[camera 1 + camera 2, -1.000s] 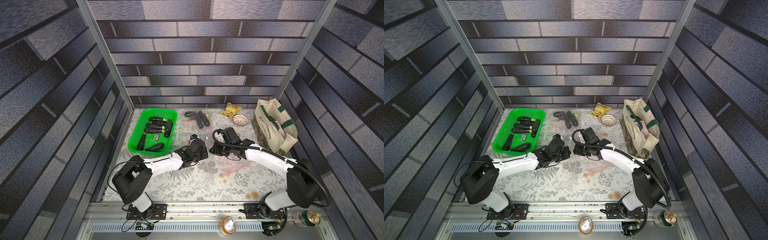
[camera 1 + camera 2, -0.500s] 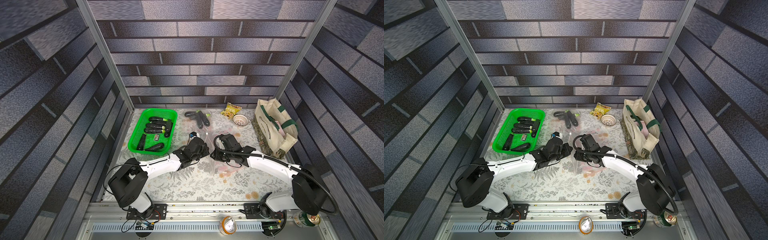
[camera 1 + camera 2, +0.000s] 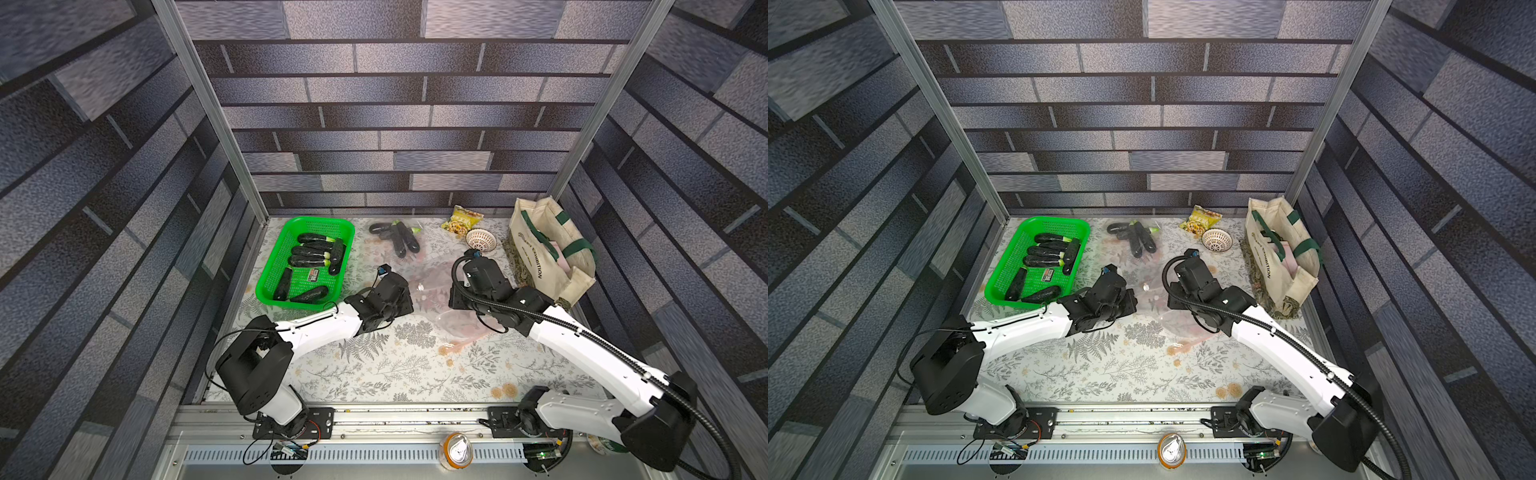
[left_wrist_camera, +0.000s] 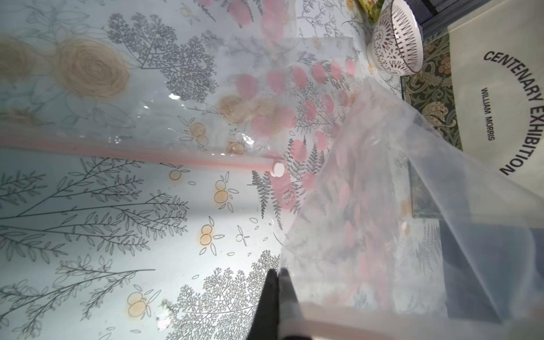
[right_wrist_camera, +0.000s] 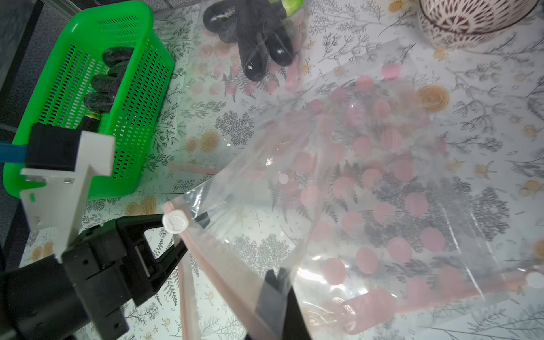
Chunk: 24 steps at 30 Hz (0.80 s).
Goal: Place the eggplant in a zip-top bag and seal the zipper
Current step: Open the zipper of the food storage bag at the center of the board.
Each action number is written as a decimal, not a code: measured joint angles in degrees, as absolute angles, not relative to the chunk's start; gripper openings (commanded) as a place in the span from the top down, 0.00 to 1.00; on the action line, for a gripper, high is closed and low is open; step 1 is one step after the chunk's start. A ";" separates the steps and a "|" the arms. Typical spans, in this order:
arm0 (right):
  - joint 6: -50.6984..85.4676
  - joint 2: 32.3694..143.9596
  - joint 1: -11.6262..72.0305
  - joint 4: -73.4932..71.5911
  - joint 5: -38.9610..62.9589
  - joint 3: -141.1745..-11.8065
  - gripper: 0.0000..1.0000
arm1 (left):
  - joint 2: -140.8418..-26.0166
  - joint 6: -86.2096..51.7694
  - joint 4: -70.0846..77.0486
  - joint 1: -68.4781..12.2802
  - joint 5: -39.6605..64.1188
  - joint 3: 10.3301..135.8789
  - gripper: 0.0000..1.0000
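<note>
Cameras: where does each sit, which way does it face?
Top views: high above the near edge of the table, looking down toward the back wall; left arm and right arm show.
Left wrist: on the left arm, facing past the left gripper to the bowl.
Right wrist: on the right arm, facing the basket; right gripper, left gripper show.
Wrist views share the pinched zip bag.

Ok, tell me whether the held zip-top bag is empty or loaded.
Empty: in the right wrist view only the tablecloth shows through the zip-top bag; eggplants lie in the green basket.
</note>
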<state>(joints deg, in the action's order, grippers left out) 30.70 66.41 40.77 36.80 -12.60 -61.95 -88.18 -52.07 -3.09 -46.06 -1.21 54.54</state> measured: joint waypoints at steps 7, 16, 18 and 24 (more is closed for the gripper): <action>29.32 66.32 41.12 42.13 -14.74 -66.76 1.00 | -93.36 -47.22 -3.51 -45.60 -1.17 62.67 0.96; 34.83 76.93 41.12 35.42 -12.71 -57.01 1.00 | -101.65 -41.41 -11.77 -43.55 -3.66 65.23 0.71; 35.59 78.94 41.12 34.22 -12.25 -56.25 1.00 | -101.54 -40.82 -12.84 -43.38 -4.01 65.21 0.57; 36.49 80.84 41.12 29.78 -11.00 -56.16 1.00 | -94.87 -40.05 -15.55 -43.03 -4.32 64.10 0.33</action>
